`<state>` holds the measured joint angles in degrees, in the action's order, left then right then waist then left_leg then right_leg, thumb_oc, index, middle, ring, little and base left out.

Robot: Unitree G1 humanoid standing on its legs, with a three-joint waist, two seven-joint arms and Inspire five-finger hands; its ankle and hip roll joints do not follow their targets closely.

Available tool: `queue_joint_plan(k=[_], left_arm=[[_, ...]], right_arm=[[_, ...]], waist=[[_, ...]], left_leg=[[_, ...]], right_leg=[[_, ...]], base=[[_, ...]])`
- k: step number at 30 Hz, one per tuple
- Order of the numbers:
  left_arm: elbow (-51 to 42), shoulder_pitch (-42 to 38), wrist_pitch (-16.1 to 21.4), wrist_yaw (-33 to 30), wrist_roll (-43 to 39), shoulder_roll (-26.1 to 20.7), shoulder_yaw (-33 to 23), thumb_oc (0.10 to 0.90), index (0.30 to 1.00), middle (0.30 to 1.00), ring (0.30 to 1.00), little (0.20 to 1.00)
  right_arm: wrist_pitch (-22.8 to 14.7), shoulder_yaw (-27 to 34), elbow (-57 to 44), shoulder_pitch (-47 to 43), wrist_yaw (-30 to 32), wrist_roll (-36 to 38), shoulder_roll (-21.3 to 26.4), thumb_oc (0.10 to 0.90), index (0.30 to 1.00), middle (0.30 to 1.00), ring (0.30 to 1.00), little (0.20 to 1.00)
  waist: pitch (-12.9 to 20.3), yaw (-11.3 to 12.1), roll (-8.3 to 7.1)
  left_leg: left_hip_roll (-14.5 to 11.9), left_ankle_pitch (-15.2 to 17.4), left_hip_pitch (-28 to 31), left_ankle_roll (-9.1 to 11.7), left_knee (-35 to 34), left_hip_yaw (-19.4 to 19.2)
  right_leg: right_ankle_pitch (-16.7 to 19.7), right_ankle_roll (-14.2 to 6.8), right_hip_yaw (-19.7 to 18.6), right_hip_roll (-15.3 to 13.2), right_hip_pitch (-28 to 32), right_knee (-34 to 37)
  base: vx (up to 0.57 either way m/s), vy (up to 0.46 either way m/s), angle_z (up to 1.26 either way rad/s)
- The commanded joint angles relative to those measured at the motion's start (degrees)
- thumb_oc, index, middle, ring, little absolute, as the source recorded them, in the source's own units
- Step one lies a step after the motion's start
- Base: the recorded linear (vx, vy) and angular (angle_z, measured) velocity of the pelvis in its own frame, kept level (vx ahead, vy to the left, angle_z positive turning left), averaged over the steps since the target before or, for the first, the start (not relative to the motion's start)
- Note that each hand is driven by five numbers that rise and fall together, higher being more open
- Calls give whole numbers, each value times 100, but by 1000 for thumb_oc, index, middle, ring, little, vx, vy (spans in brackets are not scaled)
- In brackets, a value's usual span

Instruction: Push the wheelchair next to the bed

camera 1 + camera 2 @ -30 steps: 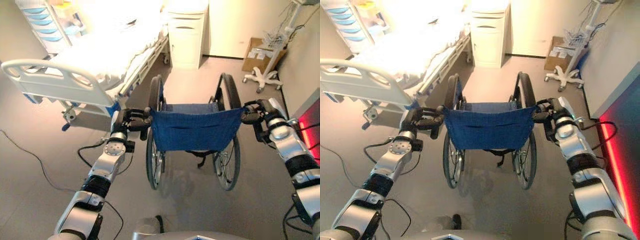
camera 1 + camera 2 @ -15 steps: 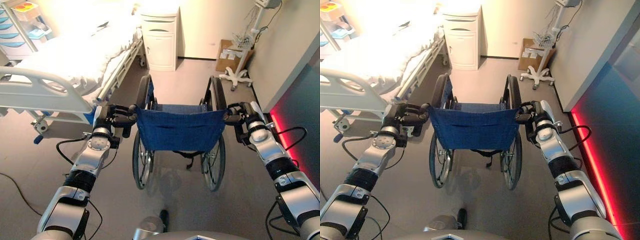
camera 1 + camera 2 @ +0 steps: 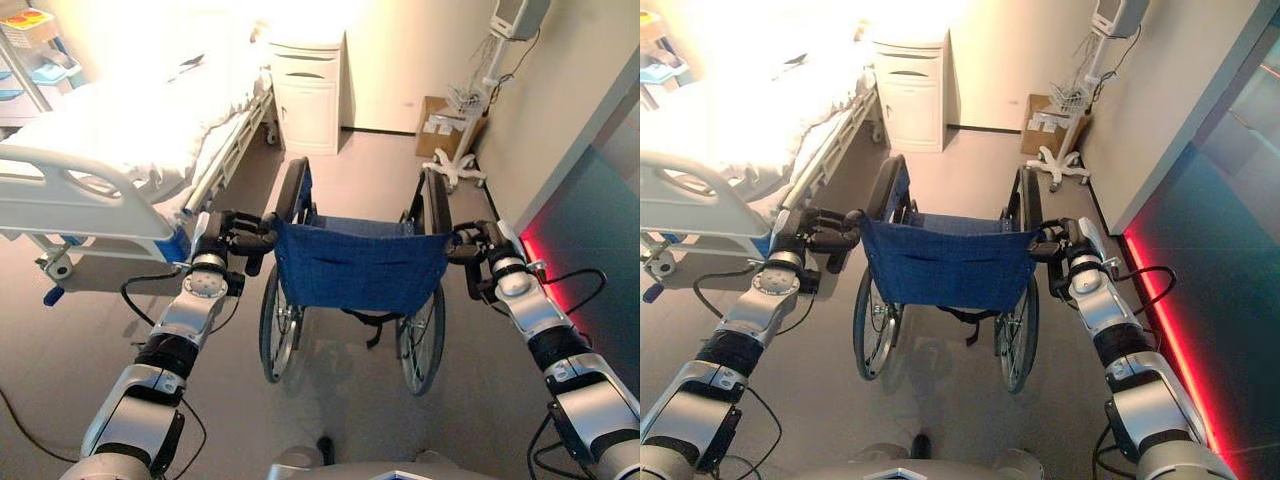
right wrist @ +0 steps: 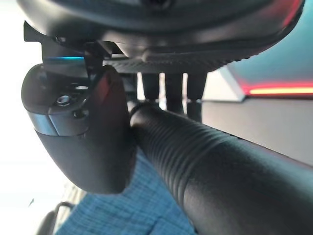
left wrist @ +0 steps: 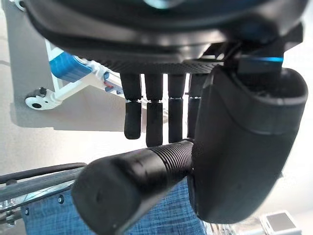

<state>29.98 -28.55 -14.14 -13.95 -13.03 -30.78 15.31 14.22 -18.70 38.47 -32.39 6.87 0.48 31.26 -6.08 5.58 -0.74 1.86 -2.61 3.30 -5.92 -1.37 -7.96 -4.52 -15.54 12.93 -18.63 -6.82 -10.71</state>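
In the left eye view the wheelchair [image 3: 355,270] stands just right of the bed [image 3: 130,130]; it should roll freely, steered by its rear grips. The right eye view shows open floor [image 3: 970,160] ahead. Wrist views: left hand [image 5: 239,142] and right hand [image 4: 78,142] fingers wrap their grips.

Wheelchair [image 3: 355,270] dead centre on the floor [image 3: 330,400], back toward the camera, with the left hand [image 3: 222,238] wrapped on its left push handle [image 5: 132,178] and the right hand [image 3: 487,250] wrapped on its right push handle [image 4: 205,161]. Bed [image 3: 140,130] ahead on the left, its footboard [image 3: 80,195] just beside the left hand, and a bedside cabinet [image 3: 308,85] behind the bed's far corner against the back wall. Cardboard box [image 3: 440,125] and wheeled stand [image 3: 475,150] far right by the wall, well apart from the wheelchair.
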Motion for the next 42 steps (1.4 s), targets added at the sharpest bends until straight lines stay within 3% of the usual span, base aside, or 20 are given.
queue_joint_plan(k=[1,4,7,9,11,12,14,15,17,18,20,22,25,26,30,35,39,40,41,42], left_arm=[[161,-34,-429,622,334,492,991,400,300,300,300,300],[72,6,-474,687,318,473,942,400,300,300,300,300],[-46,108,-581,634,296,506,858,400,300,300,300,300],[-62,183,-687,638,152,497,810,400,300,300,300,300],[-144,268,-768,575,188,503,782,400,300,300,300,300],[-179,321,-779,482,127,521,762,400,300,300,300,300],[-161,313,-752,468,134,561,764,400,300,300,300,300],[-87,266,-662,434,118,657,821,400,300,300,300,300],[19,210,-555,421,58,709,891,400,300,300,300,300],[22,195,-548,425,53,720,907,400,300,300,300,300],[26,164,-521,392,71,762,933,400,300,300,300,300],[3,168,-499,394,100,772,922,400,300,300,300,300],[-27,126,-524,385,181,804,959,400,300,300,300,300],[-21,139,-557,324,146,806,934,400,300,300,300,300],[-27,311,-642,148,-16,711,784,400,300,300,300,300],[-47,569,-549,199,-178,487,569,400,300,300,300,300],[38,652,-359,191,-369,520,536,400,300,300,300,300],[104,683,-403,135,-419,570,496,400,300,300,300,300],[57,749,-411,179,-254,568,450,400,300,300,300,300],[41,763,-414,193,-214,564,437,400,300,300,300,300]], right_arm=[[138,-625,45,-138,-494,-29,104,400,300,300,300,300],[240,-604,-116,-109,-550,-19,128,400,300,300,300,300],[252,-628,-301,-160,-718,3,217,400,300,300,300,300],[228,-671,-373,-244,-926,-52,208,400,300,300,300,300],[170,-748,-492,-242,-984,-126,261,400,300,300,300,300],[75,-839,-491,-256,-1061,-93,332,400,300,300,300,300],[-45,-878,-404,-299,-1091,-142,373,400,300,300,300,300],[-173,-951,-251,-384,-1071,-198,433,400,300,300,300,300],[-236,-949,-46,-454,-1065,-146,449,400,300,300,300,300],[-215,-936,-40,-458,-1060,-120,449,400,300,300,300,300],[-271,-934,105,-511,-1034,-120,376,400,300,300,300,300],[-211,-940,134,-558,-998,-93,310,400,300,300,300,300],[-106,-943,231,-590,-898,-82,155,400,300,300,300,300],[-84,-964,296,-590,-876,-84,57,400,300,300,300,300],[-45,-1012,315,-484,-903,45,-100,400,300,300,300,300],[-119,-1021,335,-311,-1097,-87,-207,400,300,300,300,300],[-275,-979,385,-231,-1155,-175,-160,400,300,300,300,300],[-239,-904,411,-210,-1245,-179,-189,400,300,300,300,300],[-217,-873,288,-146,-1264,-174,-134,400,300,300,300,300],[-209,-862,252,-119,-1259,-155,-109,400,300,300,300,300]], waist=[[-351,-77,-145],[-329,-73,-242],[-265,-94,-311],[-248,-170,-311],[-233,-206,-295],[-250,-204,-309],[-271,-203,-326],[-314,-228,-340],[-327,-254,-329],[-335,-247,-324],[-382,-138,-283],[-408,-81,-213],[-462,117,-93],[-464,225,-23],[-383,417,120],[-237,464,160],[-107,411,117],[-60,484,-13],[-21,567,-151],[-12,576,-173]], left_leg=[[90,1158,188,361,580,421],[46,1350,152,409,836,516],[-232,1523,93,592,1325,581],[-504,1606,357,713,1459,556],[-812,1201,409,886,1671,466],[-1010,777,254,963,2070,477],[-1042,634,110,931,2347,471],[-1091,520,-88,879,2849,265],[-1136,432,-121,904,2973,-43],[-1097,436,-162,896,2950,-85],[-657,639,-252,819,2592,-122],[-485,572,-315,851,2161,-266],[-267,193,-800,980,1513,-445],[-271,-104,-971,1035,1037,-483],[-371,-608,-1092,1085,144,-566],[-369,-627,-970,1046,-149,-913],[-344,-267,-870,839,45,-1415],[-106,12,-965,631,302,-1200],[69,89,-951,457,284,-988],[97,99,-936,422,261,-974]], right_leg=[[1921,258,-189,44,-111,474],[1963,215,-201,-34,-59,614],[1371,304,-21,137,46,545],[841,397,67,336,-81,-76],[667,588,281,492,-38,-163],[568,795,400,666,117,-70],[512,905,403,761,215,-22],[409,1089,475,918,369,18],[304,1193,649,1001,552,61],[272,1208,688,1036,620,74],[230,1154,756,1163,838,114],[130,1151,794,1312,1055,211],[-25,1150,825,1553,1459,461],[-91,1145,814,1656,1642,554],[-335,1136,809,1784,1906,414],[-563,1043,884,1756,2107,30],[-714,1015,1035,1699,2219,-173],[-547,892,888,1622,2300,-483],[-114,593,779,1447,2241,-1090],[-40,530,780,1395,2214,-1217]], base=[[387,-462,57],[329,-437,49],[309,-470,47],[326,-399,41],[281,-420,26],[223,-392,22],[252,-418,27],[294,-428,10],[291,-347,22],[263,-257,44],[249,-203,23],[244,-170,12],[325,-173,14],[293,-97,-20],[384,-29,-19],[401,45,-43],[416,152,-15],[504,172,-9],[547,189,-11],[414,151,-28]])
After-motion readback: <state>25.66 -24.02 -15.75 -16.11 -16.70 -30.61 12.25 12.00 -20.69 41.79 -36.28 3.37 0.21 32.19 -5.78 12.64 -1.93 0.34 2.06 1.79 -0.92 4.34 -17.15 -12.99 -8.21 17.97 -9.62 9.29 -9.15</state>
